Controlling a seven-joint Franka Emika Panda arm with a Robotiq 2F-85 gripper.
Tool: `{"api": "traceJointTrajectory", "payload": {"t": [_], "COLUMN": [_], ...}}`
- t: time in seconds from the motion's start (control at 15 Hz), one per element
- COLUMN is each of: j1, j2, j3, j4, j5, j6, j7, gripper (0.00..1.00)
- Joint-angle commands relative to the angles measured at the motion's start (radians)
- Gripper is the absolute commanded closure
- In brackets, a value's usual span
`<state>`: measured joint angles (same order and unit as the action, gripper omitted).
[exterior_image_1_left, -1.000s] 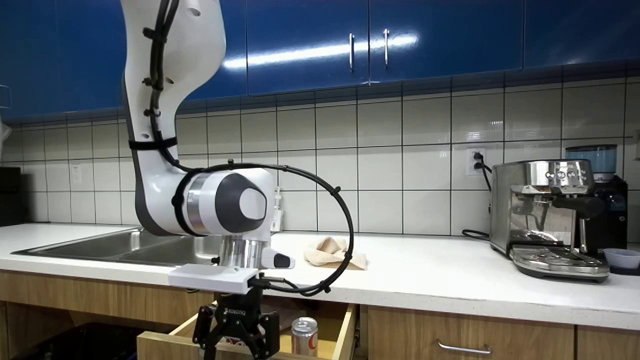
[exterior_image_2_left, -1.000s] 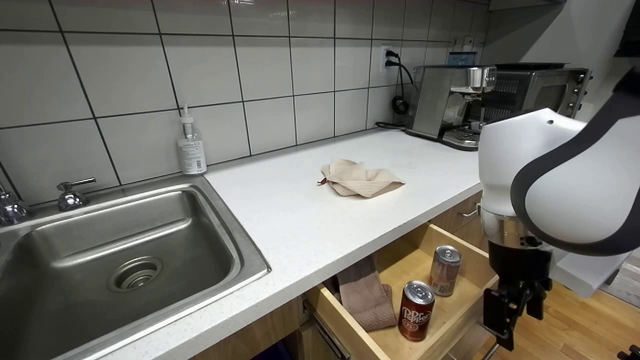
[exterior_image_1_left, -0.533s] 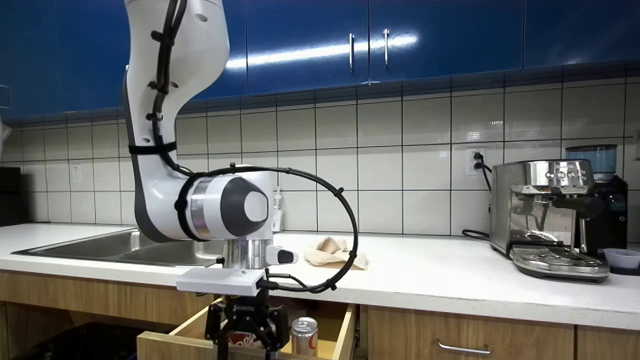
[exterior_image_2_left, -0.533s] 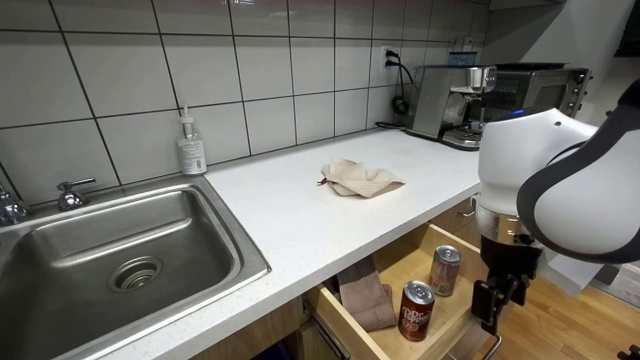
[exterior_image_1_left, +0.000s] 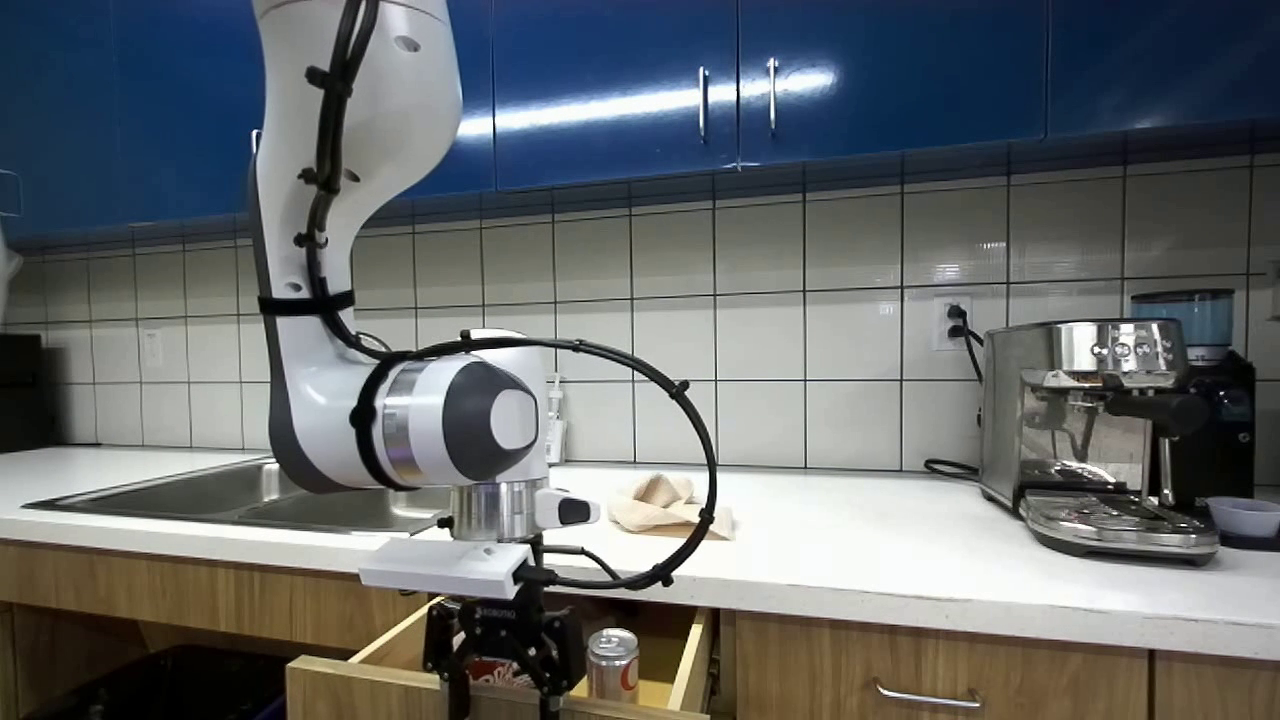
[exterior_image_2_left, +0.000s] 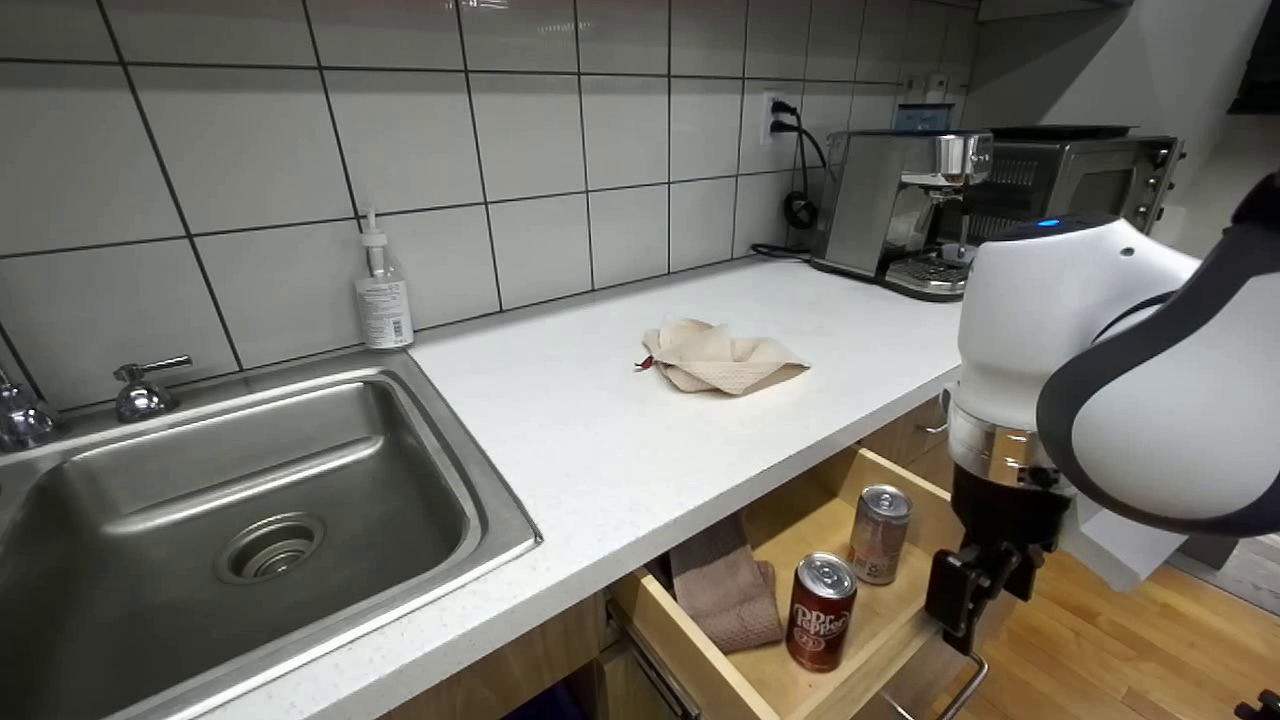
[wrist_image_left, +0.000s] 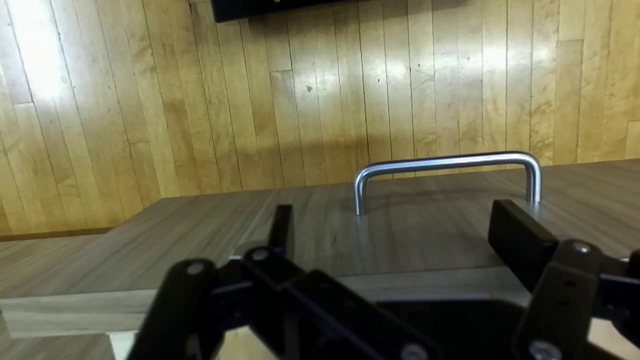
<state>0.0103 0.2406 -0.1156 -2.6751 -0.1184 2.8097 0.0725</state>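
My gripper (wrist_image_left: 392, 220) is open, pointing down, with nothing between its fingers. It stands against or just in front of the pulled-out drawer's wooden front panel (exterior_image_1_left: 370, 690); exact contact is hard to tell. In the wrist view the panel spreads below the fingertips, and its metal handle (wrist_image_left: 445, 162) lies beyond them. Inside the drawer (exterior_image_2_left: 690, 650) stand a dark red Dr Pepper can (exterior_image_2_left: 822, 615) and a silver can (exterior_image_2_left: 881, 535), both upright. A brown cloth (exterior_image_2_left: 727, 590) lies beside them. In an exterior view the gripper (exterior_image_1_left: 504, 700) partly hides the Dr Pepper can (exterior_image_1_left: 498, 672).
Above the drawer runs a white counter (exterior_image_2_left: 600, 420) whose front edge overhangs it. On it lie a beige cloth (exterior_image_2_left: 720, 358), a pump bottle (exterior_image_2_left: 384, 300) by the steel sink (exterior_image_2_left: 470, 400), and an espresso machine (exterior_image_1_left: 1090, 440). Wood floor (wrist_image_left: 320, 110) shows past the panel.
The gripper has moved toward the drawer, its jaws staying open. Over the last half second the drawer has slid slightly inward toward the cabinet, carrying both cans and the brown cloth along.
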Motion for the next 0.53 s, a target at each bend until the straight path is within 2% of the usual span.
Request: {"api": "traceJointTrajectory", "payload": {"t": [0.0, 0.47], "j1": [0.0, -0.021], "j2": [0.012, 0.017], "j3": [-0.003, 0.005], "j4": [0.007, 0.021], "j5": [-0.004, 0.032], "j6": [0.05, 0.087], "j7": [0.018, -0.006], "gripper": [0.0, 0.0]}}
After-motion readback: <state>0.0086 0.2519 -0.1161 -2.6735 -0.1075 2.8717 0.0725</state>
